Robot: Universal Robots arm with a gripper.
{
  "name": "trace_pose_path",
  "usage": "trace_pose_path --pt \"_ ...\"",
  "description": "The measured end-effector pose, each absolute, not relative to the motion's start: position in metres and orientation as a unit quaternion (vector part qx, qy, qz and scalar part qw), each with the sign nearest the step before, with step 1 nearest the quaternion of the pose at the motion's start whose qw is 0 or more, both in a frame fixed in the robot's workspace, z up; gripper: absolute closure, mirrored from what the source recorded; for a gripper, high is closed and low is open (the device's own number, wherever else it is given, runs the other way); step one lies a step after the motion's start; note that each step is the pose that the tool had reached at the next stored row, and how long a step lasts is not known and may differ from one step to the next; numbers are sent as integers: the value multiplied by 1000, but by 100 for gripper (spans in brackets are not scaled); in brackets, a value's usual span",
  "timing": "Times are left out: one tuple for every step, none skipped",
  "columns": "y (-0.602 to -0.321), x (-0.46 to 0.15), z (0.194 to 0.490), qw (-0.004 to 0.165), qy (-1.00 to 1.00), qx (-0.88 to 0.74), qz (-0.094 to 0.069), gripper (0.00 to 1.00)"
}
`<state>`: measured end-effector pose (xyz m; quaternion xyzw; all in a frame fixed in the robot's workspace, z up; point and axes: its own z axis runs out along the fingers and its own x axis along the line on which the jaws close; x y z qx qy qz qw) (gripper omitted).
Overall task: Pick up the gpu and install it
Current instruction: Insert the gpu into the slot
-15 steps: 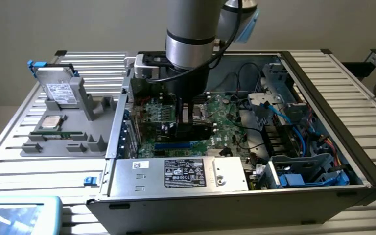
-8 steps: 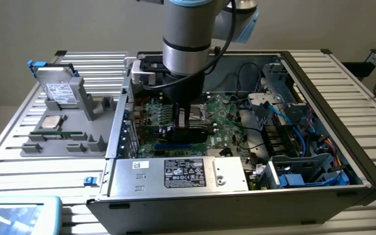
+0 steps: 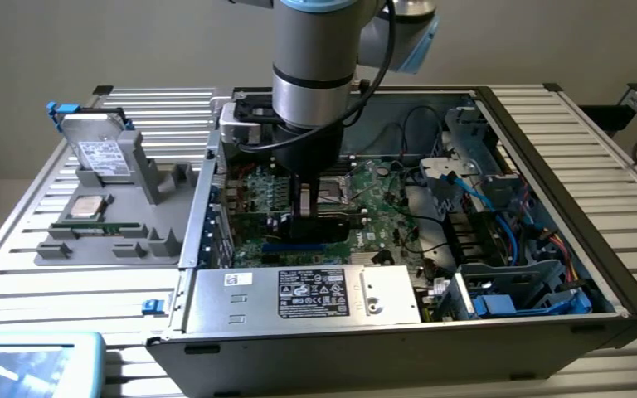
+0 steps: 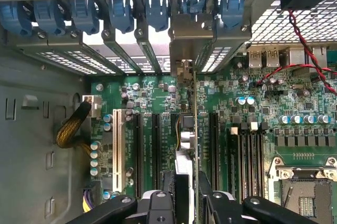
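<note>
Seating the card well calls for keeping it upright and square to the open grey steel computer case [image 3: 540, 116], with its lower edge parallel to the long black expansion slots [image 4: 156, 150] on the green motherboard [image 4: 253, 92]. The black two-fingered gripper [image 4: 188, 192] is closed narrowly on the gpu [image 4: 195, 103], which stands over the slots. In the wrist view the gpu appears edge-on as a thin dark line, its grey metal bracket [image 4: 190, 37] at the case's rear openings.

Soft even light, computer case [image 3: 407, 356] interior dim (darkest beneath the arm [image 3: 313, 66]), slatted table [image 3: 584, 141] bright.
</note>
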<state>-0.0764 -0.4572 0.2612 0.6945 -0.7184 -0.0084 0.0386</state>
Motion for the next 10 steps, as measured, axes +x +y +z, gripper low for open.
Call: trace_pose_path --pt "-457 -76 261 39 -718 694 -8 72" --pt "-456 -76 261 39 -719 694 -8 72" --pt "-455 -76 261 39 -718 694 -8 72" --pt "-456 -77 260 39 -718 694 -8 72" --pt "-456 -77 260 39 -718 694 -8 72" --pt "-456 -77 260 39 -718 694 -8 72" --pt "-455 -77 260 39 -718 694 -9 72" --pt "-455 -77 260 39 -718 694 -9 72" --pt "-455 -77 260 39 -718 694 -9 72" --pt "-455 -77 260 39 -718 694 -9 72"
